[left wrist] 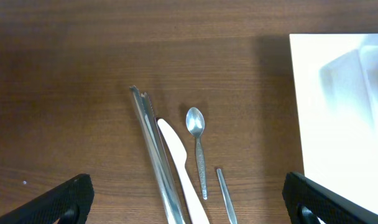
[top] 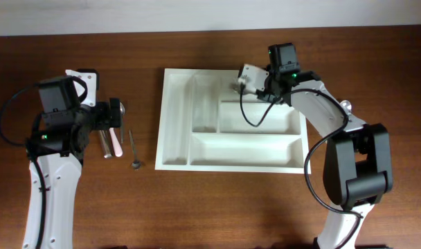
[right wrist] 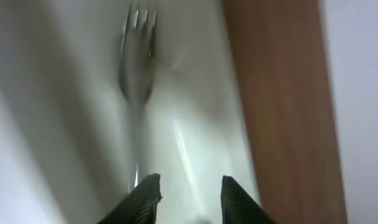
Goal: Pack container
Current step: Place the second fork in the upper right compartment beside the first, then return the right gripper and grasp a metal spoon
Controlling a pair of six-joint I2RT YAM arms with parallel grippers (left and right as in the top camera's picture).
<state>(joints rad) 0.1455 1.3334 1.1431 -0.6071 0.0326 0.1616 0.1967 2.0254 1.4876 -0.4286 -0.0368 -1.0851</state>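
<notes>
The right claw (right wrist: 190, 180) hung parted over a silver metal fork (right wrist: 137, 68) in the white plastic tray (top: 174, 124); left claw (left wrist: 188, 180) gaped wide.

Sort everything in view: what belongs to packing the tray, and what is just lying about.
Belongs:
- white tray
- fork lying in it
- on the table beside it: teaspoon, white plastic knife, long metal piece, thin metal handle

Lying about:
- nothing I can see

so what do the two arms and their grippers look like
Both the left arm and right arm have white links, black joint housings, a looping black cable and a small green light. The left gripper and right gripper have black fingers.
</notes>
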